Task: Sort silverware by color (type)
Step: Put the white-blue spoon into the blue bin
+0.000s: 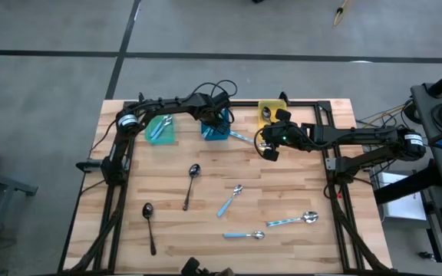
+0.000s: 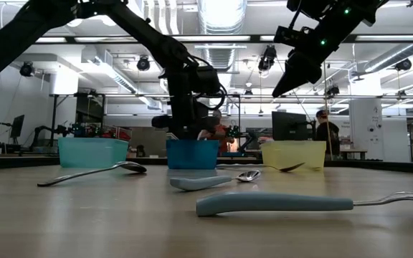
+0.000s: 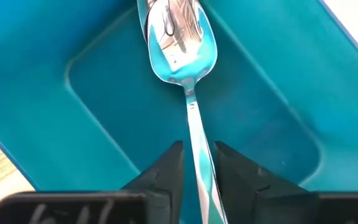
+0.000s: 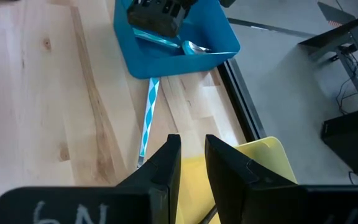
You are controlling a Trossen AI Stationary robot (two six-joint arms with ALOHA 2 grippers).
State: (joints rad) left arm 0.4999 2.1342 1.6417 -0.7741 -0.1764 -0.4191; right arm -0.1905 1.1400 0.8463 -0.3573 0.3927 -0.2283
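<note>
My left gripper (image 1: pixel 217 123) reaches down into the blue bin (image 1: pixel 209 134), shut on a spoon (image 3: pixel 182 43) with a shiny bowl and a light-blue handle. My right gripper (image 1: pixel 269 151) hangs narrowly open with nothing in it, beside the yellow bin (image 1: pixel 271 107), which holds a dark spoon (image 1: pixel 266 113). A teal bin (image 1: pixel 159 129) holds light-blue-handled spoons. Two dark spoons (image 1: pixel 192 184) (image 1: pixel 149 222) and three blue-handled ones (image 1: pixel 231 199) (image 1: pixel 292 220) (image 1: pixel 244 234) lie flat on the table. My left gripper pinches the spoon's handle (image 3: pixel 197 134) between its two fingers, one on each long edge. The fingers come steeply from above and the handle runs on ahead of them. The bowl (image 4: pixel 194 46) points away, low inside the blue bin; whether it touches the floor I cannot tell.
Another blue-handled spoon (image 4: pixel 148 115) lies on the wood between the blue bin and the yellow bin, just below my right gripper. A black frame rail (image 1: pixel 328 165) runs along the table's right side. Bare wood lies between the scattered spoons at the near half.
</note>
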